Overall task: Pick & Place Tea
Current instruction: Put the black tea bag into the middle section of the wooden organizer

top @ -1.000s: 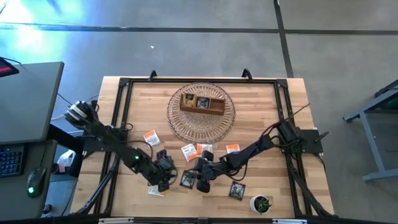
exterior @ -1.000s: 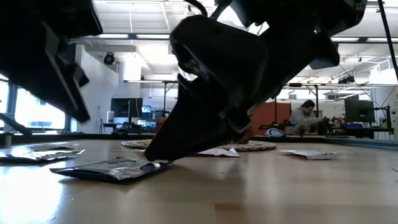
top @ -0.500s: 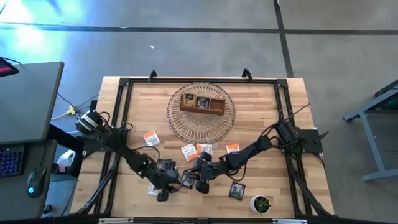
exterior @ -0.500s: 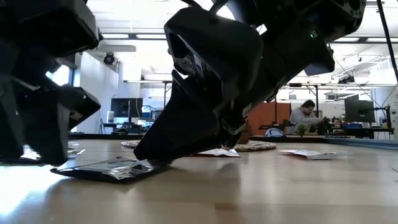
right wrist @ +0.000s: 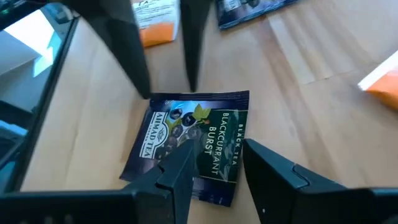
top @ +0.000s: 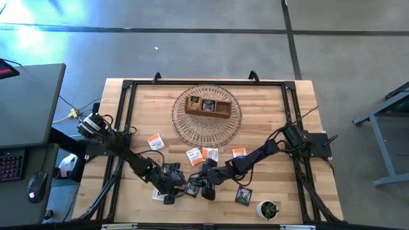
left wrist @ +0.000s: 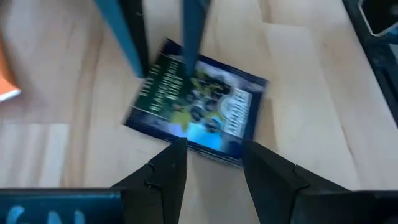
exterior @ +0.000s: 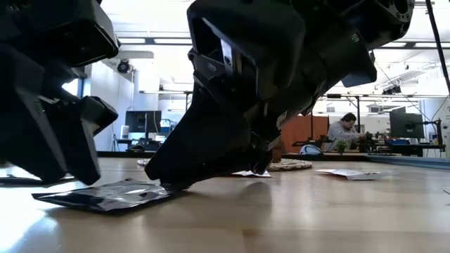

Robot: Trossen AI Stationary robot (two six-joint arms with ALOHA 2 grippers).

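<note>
A black tea sachet (right wrist: 193, 140) with pale print lies flat on the wooden table, near its front edge. My two grippers face each other across it. My right gripper (right wrist: 217, 149) is open and slants down at the sachet's right side. My left gripper (left wrist: 211, 146) is also open, and its fingertips stand at the sachet's left edge (left wrist: 186, 140). Other tea sachets lie flat nearby: white-and-orange ones (top: 154, 142) (top: 194, 155) (top: 239, 152) and another black one (top: 243, 195). The brown wooden tray (top: 208, 106) sits on a round wicker mat (top: 185, 128). My right gripper has one fingertip (exterior: 169, 183) on the black sachet's right edge (exterior: 158, 188), slanting down from the table's right side. The sachet lies flat on the table. Whether my left gripper touches the sachet, I cannot tell.
A small green plant in a white pot (top: 268, 209) stands at the front right corner. A black frame (top: 128, 86) runs around the table's edges. Bare wood lies to the right of the wicker mat. A person sits at a desk far behind the table (exterior: 344, 130).
My left gripper has come down and toward the black sachet, tipping and rolling as it went, and is still moving. My right gripper has stayed in place and turned slightly. The black sachet has shifted a little on the table toward my left gripper.
</note>
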